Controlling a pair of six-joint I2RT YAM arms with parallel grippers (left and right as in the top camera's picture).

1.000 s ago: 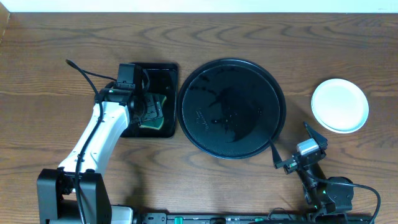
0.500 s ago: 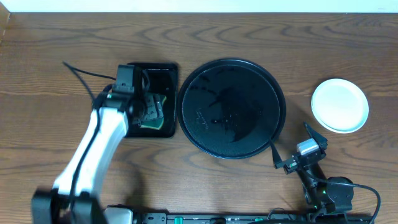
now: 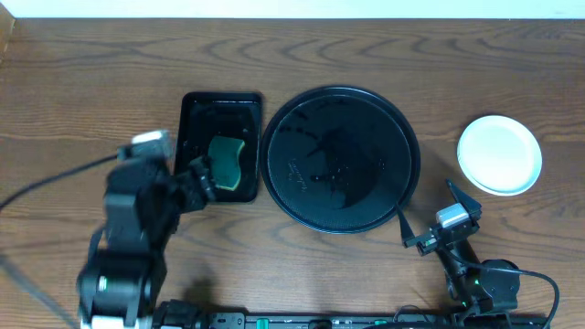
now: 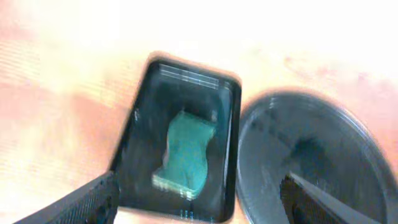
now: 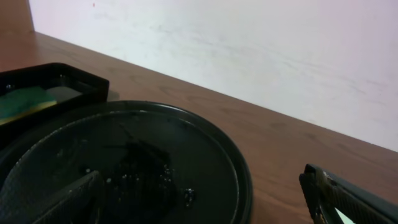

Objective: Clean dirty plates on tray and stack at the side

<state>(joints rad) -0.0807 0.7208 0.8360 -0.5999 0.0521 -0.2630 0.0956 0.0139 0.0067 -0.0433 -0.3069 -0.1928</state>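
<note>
The round black tray sits mid-table with only water drops on it and no plates. It also shows in the left wrist view and the right wrist view. A pale plate lies on the table to the tray's right; whether others lie under it is hidden. My left gripper is open and empty at the front left corner of the rectangular tray; its view is blurred. My right gripper is open and empty at the round tray's front right edge, as in its own view.
A small rectangular black tray stands left of the round tray and holds a green sponge. The sponge also shows in the left wrist view and the right wrist view. A pale wall runs behind the table.
My left arm has pulled back from over the sponge toward the front left, leaving the sponge in the rectangular tray. The right arm has not moved.
</note>
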